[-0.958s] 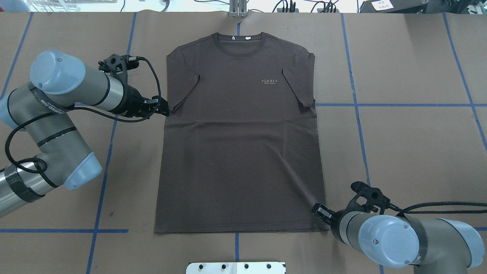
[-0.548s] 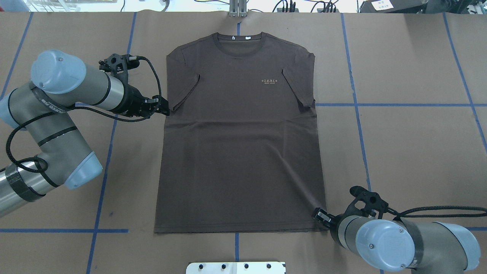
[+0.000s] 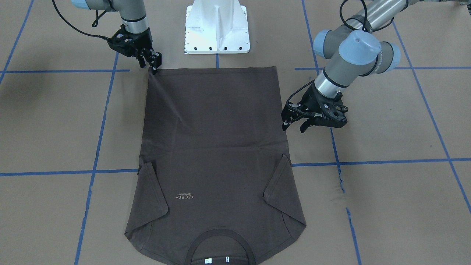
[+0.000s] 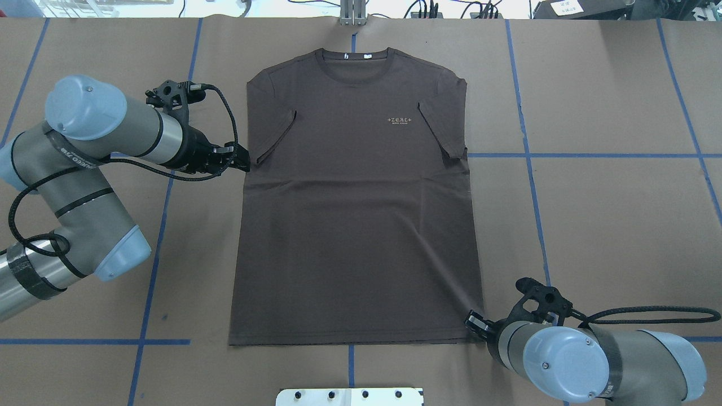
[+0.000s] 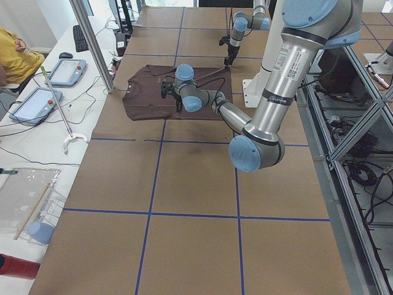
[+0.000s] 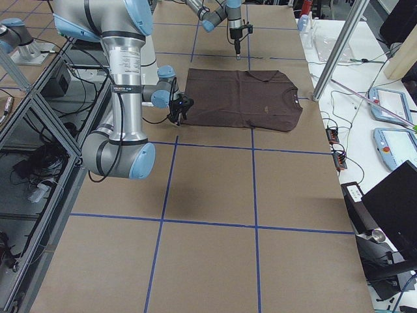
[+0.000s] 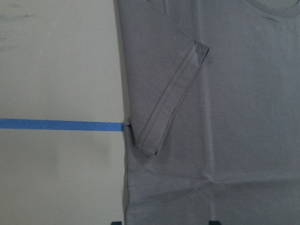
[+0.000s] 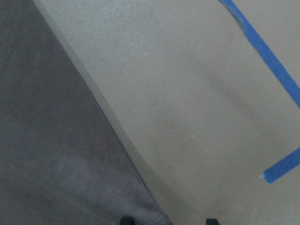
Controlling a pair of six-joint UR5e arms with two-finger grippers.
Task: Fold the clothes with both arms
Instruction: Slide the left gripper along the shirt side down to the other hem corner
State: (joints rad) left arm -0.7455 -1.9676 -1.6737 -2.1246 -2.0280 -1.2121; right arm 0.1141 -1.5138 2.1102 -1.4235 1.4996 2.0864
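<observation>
The dark brown T-shirt (image 4: 355,214) lies flat and face up on the brown table, collar at the far edge and both sleeves folded in. My left gripper (image 4: 243,159) is open, well above the shirt's left side edge just below the sleeve. In the left wrist view that edge runs between the fingertips (image 7: 213,221). In the front-facing view the left gripper (image 3: 293,127) shows spread fingers. My right gripper (image 4: 472,322) is open at the shirt's near right hem corner. The right wrist view shows that corner of the T-shirt (image 8: 47,140) beside one of the fingertips (image 8: 126,220).
The white base block (image 4: 350,396) stands just off the hem's near side. Blue tape lines (image 4: 581,155) cross the table. A metal post (image 4: 352,14) stands behind the collar. Tablets and cables lie on a side bench (image 5: 43,86) beyond the collar end.
The right gripper has slid a little toward the robot along the shirt's right edge, down to the hem corner. The left arm and the shirt have barely moved.
</observation>
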